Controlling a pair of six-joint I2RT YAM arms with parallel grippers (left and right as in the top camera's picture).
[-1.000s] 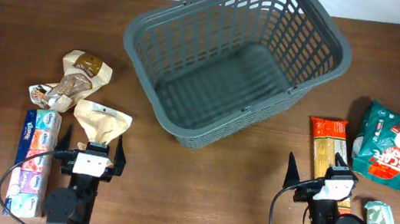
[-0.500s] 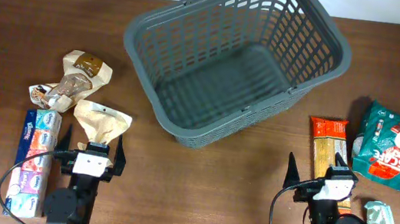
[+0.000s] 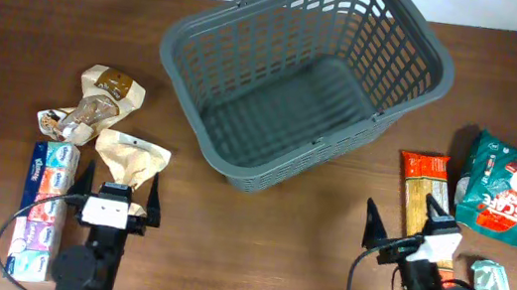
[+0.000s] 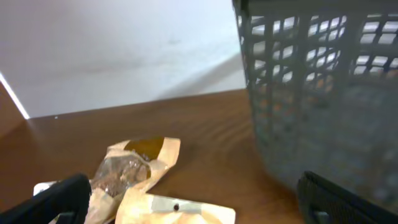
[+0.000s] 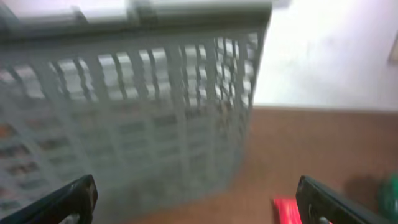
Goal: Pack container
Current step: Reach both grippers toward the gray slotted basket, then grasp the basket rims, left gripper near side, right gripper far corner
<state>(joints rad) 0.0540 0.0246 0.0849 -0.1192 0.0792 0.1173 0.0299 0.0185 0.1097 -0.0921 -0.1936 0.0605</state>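
The container [image 3: 303, 76], a large dark grey slotted basket, stands empty at the back centre of the table. In the left wrist view its wall [image 4: 323, 93] fills the right side, and in the blurred right wrist view the container [image 5: 130, 106] fills the left side. My left gripper [image 3: 119, 189] is open at the front left, just in front of a tan paper packet [image 3: 132, 158]. That tan packet [image 4: 177, 208] lies below and just ahead of the left gripper's [image 4: 196, 208] spread fingers. My right gripper [image 3: 406, 227] is open at the front right with nothing between its fingers, as the right wrist view of the gripper [image 5: 199, 202] also shows.
A clear-windowed brown snack packet [image 3: 94, 103] and a tissue pack [image 3: 42, 207] lie at the left. A spaghetti packet [image 3: 422, 192], a green Nescafe bag [image 3: 512, 194] and a small pale green packet [image 3: 492, 288] lie at the right.
My right gripper has turned slightly to the left and its wrist view is blurred. The left gripper has shifted only a little. No object has moved.
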